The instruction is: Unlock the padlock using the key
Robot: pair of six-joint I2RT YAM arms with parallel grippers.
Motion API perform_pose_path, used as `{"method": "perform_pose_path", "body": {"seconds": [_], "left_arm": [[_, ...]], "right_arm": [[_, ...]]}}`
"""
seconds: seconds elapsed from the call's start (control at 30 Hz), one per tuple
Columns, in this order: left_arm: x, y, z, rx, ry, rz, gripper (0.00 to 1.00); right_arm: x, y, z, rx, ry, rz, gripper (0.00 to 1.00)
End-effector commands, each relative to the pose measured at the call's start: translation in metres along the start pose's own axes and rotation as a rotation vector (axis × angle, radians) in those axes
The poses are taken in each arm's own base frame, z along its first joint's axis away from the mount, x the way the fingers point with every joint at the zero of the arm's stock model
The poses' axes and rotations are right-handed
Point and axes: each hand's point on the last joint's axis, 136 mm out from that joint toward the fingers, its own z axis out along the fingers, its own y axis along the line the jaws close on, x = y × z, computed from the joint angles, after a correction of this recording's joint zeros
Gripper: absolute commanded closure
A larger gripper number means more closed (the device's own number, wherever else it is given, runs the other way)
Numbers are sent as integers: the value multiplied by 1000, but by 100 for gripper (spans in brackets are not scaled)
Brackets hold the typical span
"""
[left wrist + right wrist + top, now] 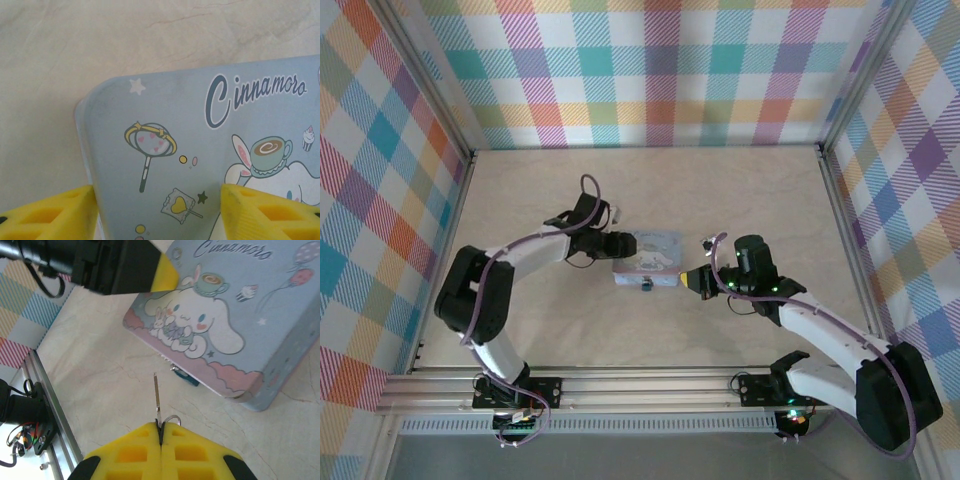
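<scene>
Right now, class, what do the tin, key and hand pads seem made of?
Tin: likely painted sheet metal; smooth printed lid, rounded corners.
Key: bare metal; thin, grey, shiny.
Right hand pads: probably foam or soft plastic; matte yellow, moulded hollows.

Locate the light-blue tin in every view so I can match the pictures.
Top external: tin, centre of frame.
Left wrist: tin, its corner across the lower right.
Right wrist: tin, upper right.
Shared landmark: white cartoon character on its lid.
</scene>
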Motion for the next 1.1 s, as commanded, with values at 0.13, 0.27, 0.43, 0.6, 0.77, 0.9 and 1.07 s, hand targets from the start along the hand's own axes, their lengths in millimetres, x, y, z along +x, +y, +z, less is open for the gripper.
{"method": "perform_pose_path", "body": {"seconds": [0.13, 0.27, 0.43, 0.6, 0.77, 0.9, 1.07], "left_arm": [[29, 30, 44, -121, 240, 125, 31], [8, 19, 57, -76, 234, 161, 28], [-21, 6, 59, -57, 188, 196, 20], [-49, -7, 37, -71, 111, 241, 8], [-71, -17, -5, -105, -27, 267, 0], [-71, -22, -42, -100, -178, 241, 0], [-45, -36, -72, 27, -335, 196, 0]], "right_arm": [[-13, 13, -7, -18, -17, -46, 100], [-13, 11, -7, -6, -13, -49, 100], [-11, 9, -5, 1, -3, -39, 100], [-12, 7, -2, 1, 4, -23, 100], [-30, 6, -1, -65, -13, 46, 100], [-53, 0, 2, -115, -61, 96, 100], [-75, -14, 18, -161, -82, 140, 100]]}}
